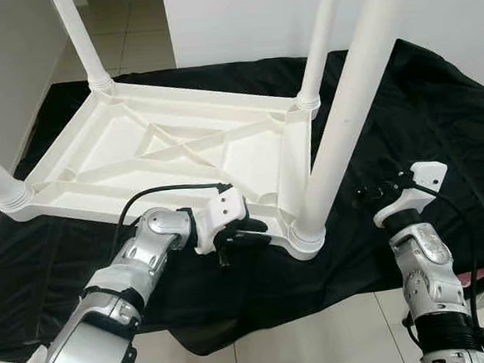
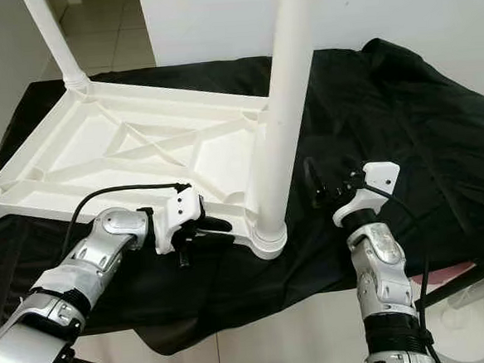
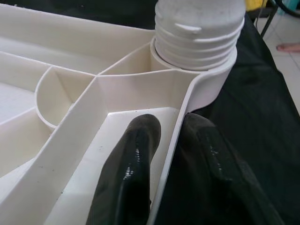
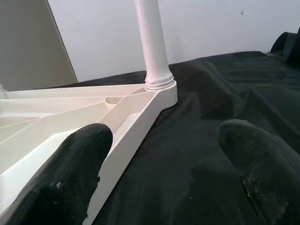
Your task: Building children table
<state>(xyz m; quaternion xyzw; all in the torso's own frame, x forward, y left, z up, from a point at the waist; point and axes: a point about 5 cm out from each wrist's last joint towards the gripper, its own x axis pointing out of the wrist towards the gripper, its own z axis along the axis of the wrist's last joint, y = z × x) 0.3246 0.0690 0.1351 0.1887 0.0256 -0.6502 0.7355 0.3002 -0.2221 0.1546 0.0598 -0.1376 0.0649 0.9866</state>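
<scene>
A white plastic children's table (image 1: 181,148) lies upside down on a black cloth (image 1: 436,110). Its legs stand up from the corners; the nearest leg (image 1: 345,116) is seated in the front right socket (image 3: 197,42). My left gripper (image 1: 258,230) is shut on the table's front rim (image 3: 176,136) just beside that socket, one finger inside the rim and one outside. My right gripper (image 2: 321,188) hovers over the cloth to the right of the nearest leg. It is open, with its fingers (image 4: 79,159) spread wide and nothing between them.
The cloth covers a low surface whose front edge runs just before my arms, with tiled floor (image 1: 320,342) below. A white wall (image 1: 239,20) stands behind the table. A pink-edged object (image 1: 481,274) lies at the lower right. A person's foot (image 3: 288,47) rests on the floor.
</scene>
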